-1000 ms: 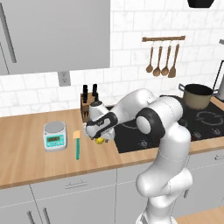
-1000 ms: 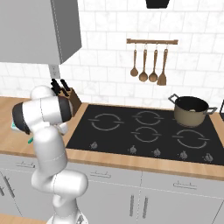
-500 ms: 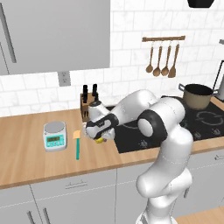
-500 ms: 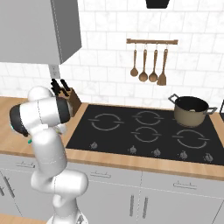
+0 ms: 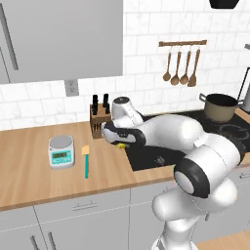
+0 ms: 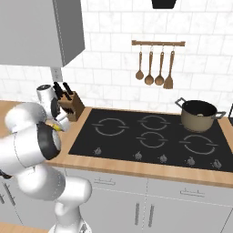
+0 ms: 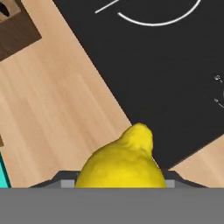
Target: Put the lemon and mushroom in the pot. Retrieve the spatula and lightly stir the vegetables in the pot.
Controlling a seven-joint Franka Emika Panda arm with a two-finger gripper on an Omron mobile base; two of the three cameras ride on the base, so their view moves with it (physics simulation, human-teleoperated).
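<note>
Fingers (image 5: pixel 118 142) clamped, arm low, outstretched

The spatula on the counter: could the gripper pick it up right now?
Probably not yet. The gripper is shut on the lemon. The spatula lies in the open beside it on the counter, nothing on or against it, so only the lemon stands in the way.

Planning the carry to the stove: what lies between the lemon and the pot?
In the right base view, just the black cooktop lies between the lemon and the pot; nothing stands on it.
</note>
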